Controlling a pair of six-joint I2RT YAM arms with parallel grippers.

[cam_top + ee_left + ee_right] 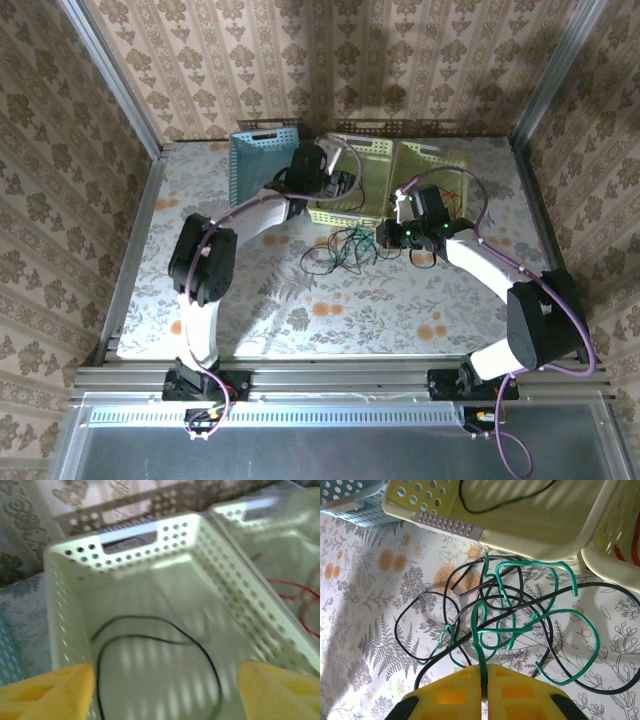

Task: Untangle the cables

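A tangle of green and black cables (520, 615) lies on the floral table in front of the baskets, seen from above as a small loose bundle (340, 252). My right gripper (485, 670) is shut on one green cable (481, 647) at the near edge of the tangle. It sits just right of the bundle (383, 235). A single black cable (207, 657) lies looped on the floor of the pale yellow middle basket (125, 550). Above it hangs my left gripper (166, 676), open with its yellow fingers wide apart and nothing between them.
A blue basket (255, 160) stands on the left and a cream basket (440, 165) on the right of the middle basket (368, 150). A red cable (290, 585) lies in the right one. Patterned walls enclose the table on three sides.
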